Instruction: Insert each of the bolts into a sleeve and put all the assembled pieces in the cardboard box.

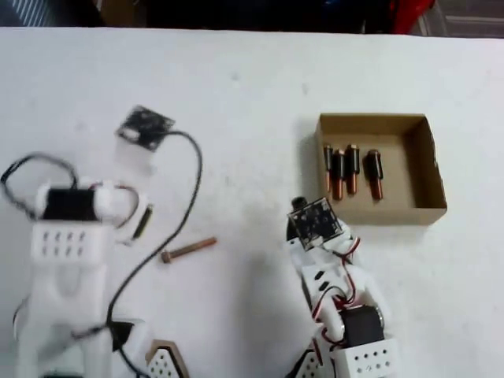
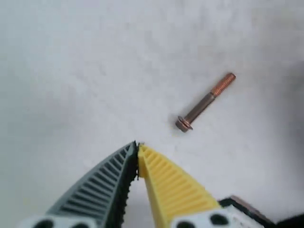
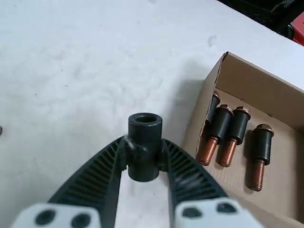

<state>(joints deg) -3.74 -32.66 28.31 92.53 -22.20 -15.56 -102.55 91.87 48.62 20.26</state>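
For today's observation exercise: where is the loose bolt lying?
In the high view the loose bolt lies on the white table, left of the cardboard box, close to the left gripper.

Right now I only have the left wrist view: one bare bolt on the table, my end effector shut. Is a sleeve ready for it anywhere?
Observer: Yes. The right end effector is shut on a black sleeve, with the open bore facing its wrist camera.
Operator: Where is that arm?
Observer: Over the table beside the cardboard box, outside the box's wall, not above the inside.
Operator: How many are done?
Observer: Four assembled pieces lie side by side in the box, each a copper bolt in a black sleeve.
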